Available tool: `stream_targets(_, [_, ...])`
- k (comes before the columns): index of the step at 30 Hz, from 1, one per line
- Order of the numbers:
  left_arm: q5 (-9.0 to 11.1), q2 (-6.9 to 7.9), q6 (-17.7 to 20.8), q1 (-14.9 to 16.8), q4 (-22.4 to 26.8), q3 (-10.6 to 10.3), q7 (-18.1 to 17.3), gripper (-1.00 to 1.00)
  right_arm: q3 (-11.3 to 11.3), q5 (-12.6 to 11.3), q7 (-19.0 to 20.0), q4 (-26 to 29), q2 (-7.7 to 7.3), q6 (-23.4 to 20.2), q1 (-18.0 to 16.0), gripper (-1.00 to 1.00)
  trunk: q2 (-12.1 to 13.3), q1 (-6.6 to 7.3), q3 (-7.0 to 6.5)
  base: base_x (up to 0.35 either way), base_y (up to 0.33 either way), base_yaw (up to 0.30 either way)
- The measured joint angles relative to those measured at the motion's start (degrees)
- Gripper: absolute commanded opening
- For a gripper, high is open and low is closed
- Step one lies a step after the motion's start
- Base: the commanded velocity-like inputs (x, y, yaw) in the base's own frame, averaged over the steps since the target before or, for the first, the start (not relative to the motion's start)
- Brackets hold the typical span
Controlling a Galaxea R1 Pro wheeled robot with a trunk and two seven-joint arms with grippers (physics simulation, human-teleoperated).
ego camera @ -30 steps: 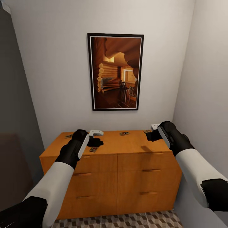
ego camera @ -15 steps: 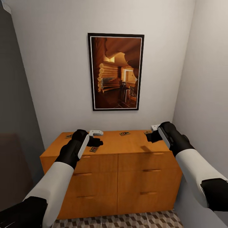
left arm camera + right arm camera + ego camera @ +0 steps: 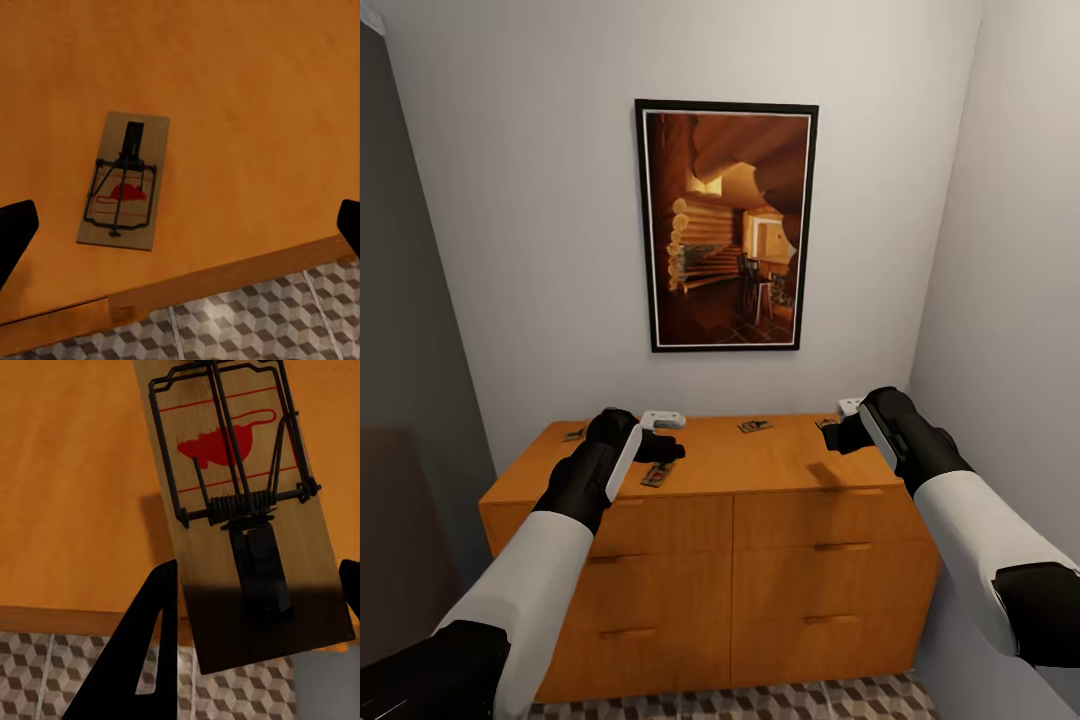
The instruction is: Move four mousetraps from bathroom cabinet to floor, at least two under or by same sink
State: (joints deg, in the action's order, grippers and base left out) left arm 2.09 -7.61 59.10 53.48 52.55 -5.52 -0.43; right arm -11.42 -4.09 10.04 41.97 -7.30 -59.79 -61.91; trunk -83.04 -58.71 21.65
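The orange-brown cabinet (image 3: 710,560) stands against the back wall with flat mousetraps on its top. One mousetrap (image 3: 655,474) lies near the front edge, just below my left gripper (image 3: 663,452). In the left wrist view that mousetrap (image 3: 124,180) rests flat on the wood, and my left gripper (image 3: 181,229) hangs open above it with fingertips (image 3: 15,232) far apart. Two more mousetraps (image 3: 573,435) (image 3: 754,426) lie farther back. At the right end my right gripper (image 3: 834,434) is shut on a mousetrap (image 3: 240,510), which reaches past the cabinet's edge.
A framed picture (image 3: 725,225) hangs above the cabinet. A grey wall (image 3: 1010,300) is close on the right and a dark panel (image 3: 400,400) on the left. The cube-patterned bathroom floor (image 3: 760,700) shows in front of the cabinet.
The whole head view has shifted a little, with the cabinet lower in the picture and less floor showing. Both grippers are a little farther forward over the cabinet top.
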Motion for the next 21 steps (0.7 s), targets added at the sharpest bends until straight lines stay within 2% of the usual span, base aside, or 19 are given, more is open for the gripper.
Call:
stream_targets(8, [0.0,-0.03,0.0,0.0,0.0,0.0,-0.1,1.0,0.0,0.1,0.0,0.0,0.0,0.0,0.0,-1.0,0.0,0.0,0.0,0.202,0.0,0.0])
stream_targets(21, [0.0,-0.04,0.0,0.0,-0.1,-0.1,0.0,1.0,0.0,0.1,0.0,0.0,0.0,0.0,0.0,-1.0,0.0,-0.02,0.0,0.028,0.0,0.0])
